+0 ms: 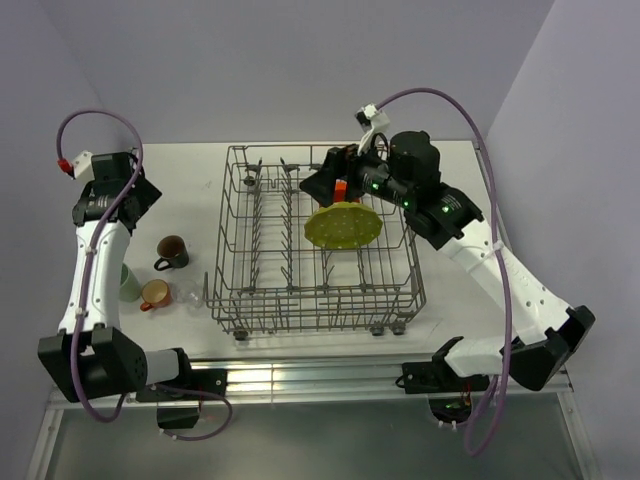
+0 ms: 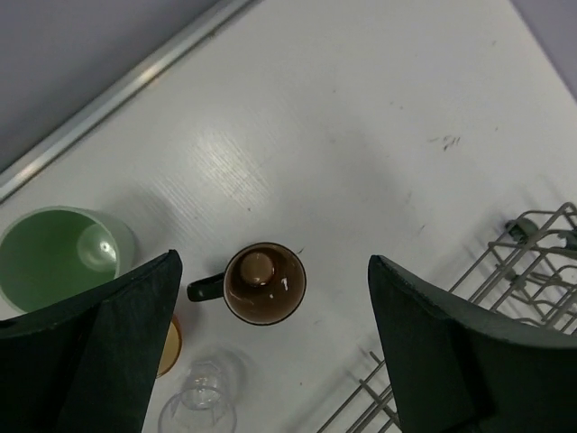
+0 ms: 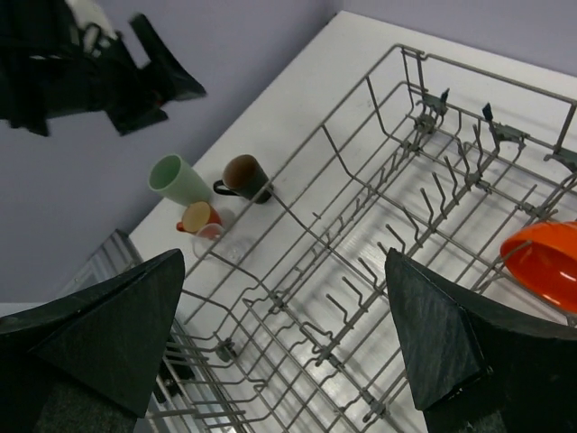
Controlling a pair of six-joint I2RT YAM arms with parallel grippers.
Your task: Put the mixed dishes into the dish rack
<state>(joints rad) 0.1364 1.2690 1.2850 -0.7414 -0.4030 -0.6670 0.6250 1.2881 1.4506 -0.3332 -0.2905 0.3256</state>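
Dish rack (image 1: pixel 224 262) sits in the middle of the tabletop (image 1: pixel 180 170), its long side parallel to the near edge. Inside its right half the yellow-green scalloped plate (image 1: pixel 343 225) stands tilted among the tines. Behind it, toward the far right corner, lies the orange bowl (image 3: pixel 545 262), mostly hidden by the arm in the top view.

The right tool (image 3: pixel 284 257) hangs over that corner with its fingers spread wide and nothing between them. Rows of upright tines stretch away below it toward the rack's left wall.

The other four dishes cluster on the strip of tabletop between that wall and the left edge. The dark brown mug (image 1: pixel 172 251) stands upright and apart from the rest, with bare white surface around it and its handle pointing away from the rack. Nearer the arms' bases, the pale green cup (image 1: pixel 128 284), the small orange handled cup (image 1: pixel 155 294) and the clear glass (image 1: pixel 188 292) stand close together. The glass is nearest the rack.

The left tool (image 2: pixel 272 262) hovers above the mug, its fingers spread wide on either side and touching nothing. A metal strip (image 2: pixel 135 77) edges the tabletop beyond the green cup.
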